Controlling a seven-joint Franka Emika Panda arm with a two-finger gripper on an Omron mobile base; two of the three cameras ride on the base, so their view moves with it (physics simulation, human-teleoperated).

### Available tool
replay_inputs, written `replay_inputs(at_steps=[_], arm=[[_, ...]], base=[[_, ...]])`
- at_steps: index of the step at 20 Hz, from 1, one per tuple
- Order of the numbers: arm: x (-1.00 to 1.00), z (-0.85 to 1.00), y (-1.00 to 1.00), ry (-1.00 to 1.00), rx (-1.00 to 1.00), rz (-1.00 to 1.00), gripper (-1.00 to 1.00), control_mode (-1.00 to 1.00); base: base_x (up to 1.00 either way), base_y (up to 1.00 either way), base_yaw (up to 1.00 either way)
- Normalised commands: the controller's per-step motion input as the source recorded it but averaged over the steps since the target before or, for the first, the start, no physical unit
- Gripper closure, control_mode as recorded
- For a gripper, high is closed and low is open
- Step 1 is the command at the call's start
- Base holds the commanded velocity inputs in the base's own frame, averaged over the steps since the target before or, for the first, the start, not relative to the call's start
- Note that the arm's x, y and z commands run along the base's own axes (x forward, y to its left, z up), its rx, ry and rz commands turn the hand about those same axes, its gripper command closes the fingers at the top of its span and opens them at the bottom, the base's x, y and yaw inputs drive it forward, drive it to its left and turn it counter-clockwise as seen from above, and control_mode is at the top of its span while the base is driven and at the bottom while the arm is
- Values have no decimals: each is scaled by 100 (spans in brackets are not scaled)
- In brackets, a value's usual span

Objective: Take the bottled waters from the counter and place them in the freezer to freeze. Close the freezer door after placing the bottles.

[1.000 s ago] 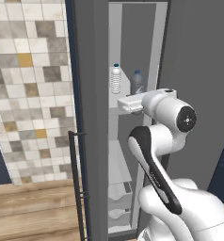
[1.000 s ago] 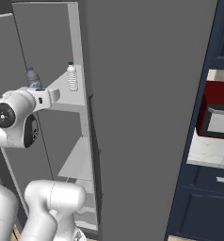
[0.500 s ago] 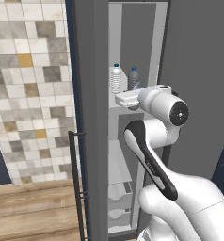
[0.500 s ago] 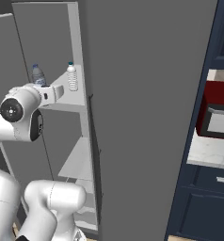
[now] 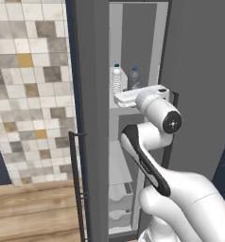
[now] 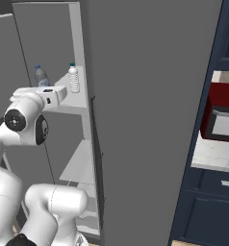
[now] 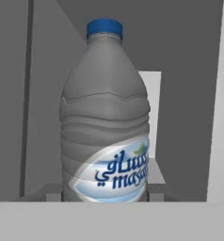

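Item: my end effector (image 5: 121, 99), mid-frame, holding the smoky grey plastic bottle (image 7: 105, 117). Risk: toppling it or the ribbed clear bottle (image 5: 116, 78) off the white freezer shelf (image 6: 80, 98).

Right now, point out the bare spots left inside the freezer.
The upper shelf has bare space beside the ribbed clear bottle; the smoky grey one is still in the hand. The shelf below looks bare, bordered by the freezer's walls.
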Motion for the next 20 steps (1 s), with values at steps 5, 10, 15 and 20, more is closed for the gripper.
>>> replay_inputs(at_steps=[5,10,15,20], arm=[[5,-12,0,-5,6,-2,100,-100],[4,-1,0,0,4,-1,100,-100],[9,0,0,0,0,-2,100,-100],[18,-10,0,0,0,-2,100,-100]], base=[[0,0,0],[0,0,0],[0,0,0],[0,0,0]])
